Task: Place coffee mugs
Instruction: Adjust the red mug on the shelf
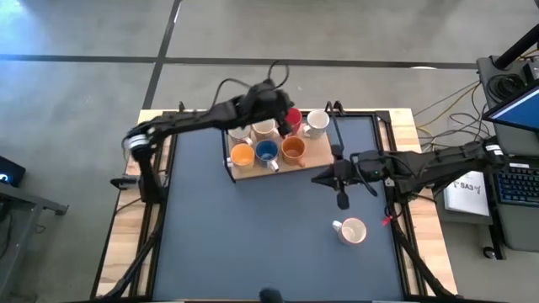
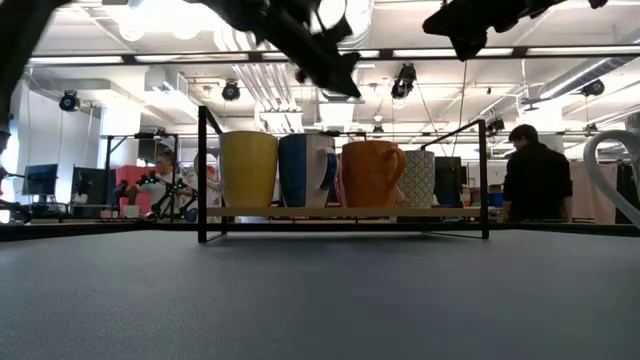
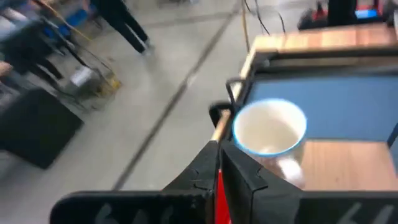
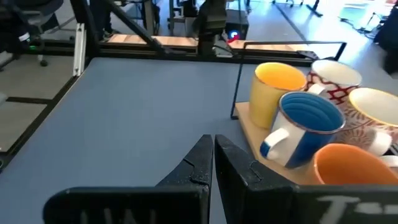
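The table (image 1: 253,244) carries a flat, matte blue-grey mat framed by pale wooden edges, standing on a grey concrete floor (image 1: 84,34); the low view looks into an open workshop with ceiling lamps, monitors and a person in dark clothes (image 2: 536,178) at the right. A thin wooden tray (image 1: 318,157) with a black wire frame sits at the mat's far edge; on it stand smooth, round, glossy ceramic coffee mugs: a yellow-orange mug (image 1: 242,155), a blue mug (image 1: 267,151) and an orange mug (image 1: 293,149) in the near row, with a white mug (image 1: 317,123), a red mug (image 1: 293,115) and cream ones behind. One more white mug (image 1: 351,231) stands alone on the mat near the right edge, well apart from the tray. The left gripper (image 1: 285,126) hangs over the tray's back row, fingers pressed together with red showing between them. The right gripper (image 1: 341,199) hovers above the bare mat beside the tray, clenched on nothing.
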